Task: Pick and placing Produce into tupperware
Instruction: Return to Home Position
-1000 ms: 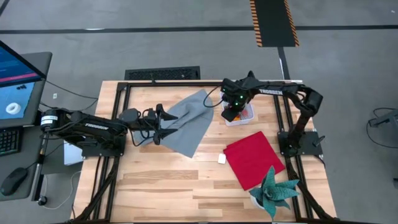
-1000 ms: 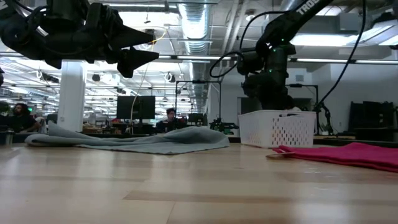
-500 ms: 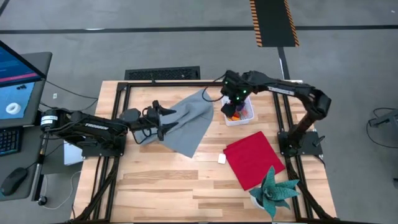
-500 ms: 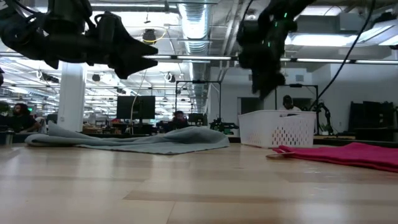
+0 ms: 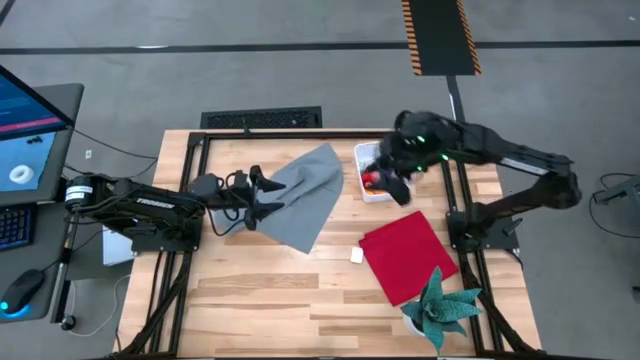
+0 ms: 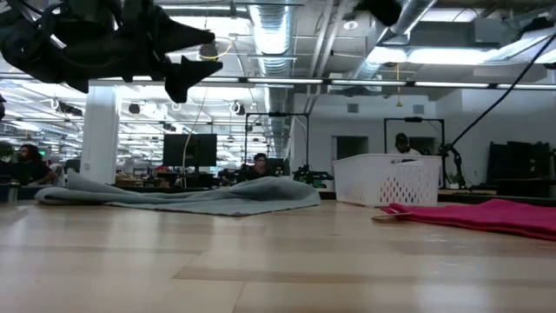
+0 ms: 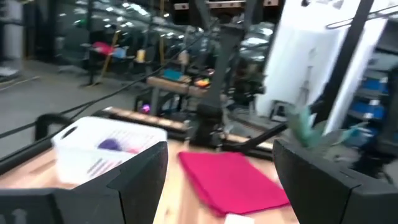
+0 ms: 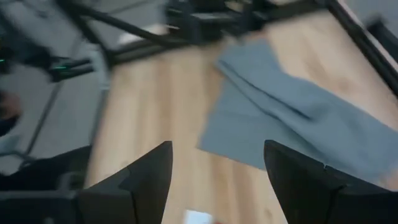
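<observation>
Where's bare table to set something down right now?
Bare wood: the front-left stretch, bordered by grey cloth, red cloth and table edge. Crowded: far right, right gripper at the tub; left gripper at the grey cloth's edge.

Your two arms, seen from overhead: the left arm (image 5: 140,205) is matte black, with white lettering (image 5: 152,200) along a link well behind the left pincer (image 7: 221,146) and a white band (image 5: 75,190) at the end farthest from it. Thin black cables (image 5: 228,185) loop just behind that pincer. Its fingers (image 7: 137,180) are dark, flat-sided wedges with angular edges, and those of the right pincer (image 8: 217,146) match them. Your right arm (image 5: 510,160) is the same black, built of slim links, with a small green light (image 5: 420,141) glowing just behind its pincer.
</observation>
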`<action>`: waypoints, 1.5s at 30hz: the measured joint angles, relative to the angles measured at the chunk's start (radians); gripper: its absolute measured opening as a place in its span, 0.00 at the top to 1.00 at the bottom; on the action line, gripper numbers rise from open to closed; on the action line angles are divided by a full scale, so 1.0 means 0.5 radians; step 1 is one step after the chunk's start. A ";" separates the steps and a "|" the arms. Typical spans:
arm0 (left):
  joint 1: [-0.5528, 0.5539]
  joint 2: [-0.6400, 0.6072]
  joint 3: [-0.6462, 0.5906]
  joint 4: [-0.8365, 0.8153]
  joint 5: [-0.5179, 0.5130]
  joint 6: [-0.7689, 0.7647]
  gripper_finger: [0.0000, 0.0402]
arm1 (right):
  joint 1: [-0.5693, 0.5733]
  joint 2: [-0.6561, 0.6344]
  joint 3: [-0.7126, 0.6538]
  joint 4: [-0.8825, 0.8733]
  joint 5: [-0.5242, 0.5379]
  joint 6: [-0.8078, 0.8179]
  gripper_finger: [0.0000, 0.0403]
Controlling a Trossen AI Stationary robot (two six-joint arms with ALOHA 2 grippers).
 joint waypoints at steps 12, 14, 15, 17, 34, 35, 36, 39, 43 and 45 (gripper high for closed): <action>-0.118 -0.135 0.003 0.131 0.205 -0.129 0.30 | 0.663 -0.242 -0.123 0.043 0.335 0.352 0.31; -0.164 -0.142 0.038 0.129 0.219 -0.124 0.30 | 0.748 -0.260 -0.189 0.164 0.452 0.299 0.31; -0.191 -0.142 0.060 0.130 0.232 -0.114 0.30 | 0.784 -0.277 -0.227 0.230 0.490 0.261 0.31; -0.240 -0.142 0.110 0.124 0.265 -0.102 0.30 | 0.843 -0.329 -0.299 0.360 0.511 0.168 0.31; -0.393 -0.681 0.231 -0.830 -0.008 0.311 0.30 | 1.211 -1.506 -1.420 1.079 0.727 -0.120 0.31; -0.410 -0.736 0.232 -0.902 -0.058 0.313 0.30 | 1.218 -1.563 -1.479 1.089 0.728 -0.126 0.31; -0.429 -0.780 0.231 -0.958 -0.104 0.318 0.30 | 1.223 -1.617 -1.535 1.090 0.728 -0.125 0.31; -0.497 -0.898 0.231 -1.108 -0.246 0.389 0.30 | 1.233 -1.757 -1.697 1.169 0.765 -0.151 0.31; -0.571 -1.041 0.230 -1.277 -0.451 0.426 0.30 | 1.231 -1.945 -1.874 1.246 0.886 -0.200 0.31; -0.600 -1.077 0.230 -1.356 -0.498 0.424 0.30 | 1.231 -2.027 -1.952 1.249 0.928 -0.203 0.31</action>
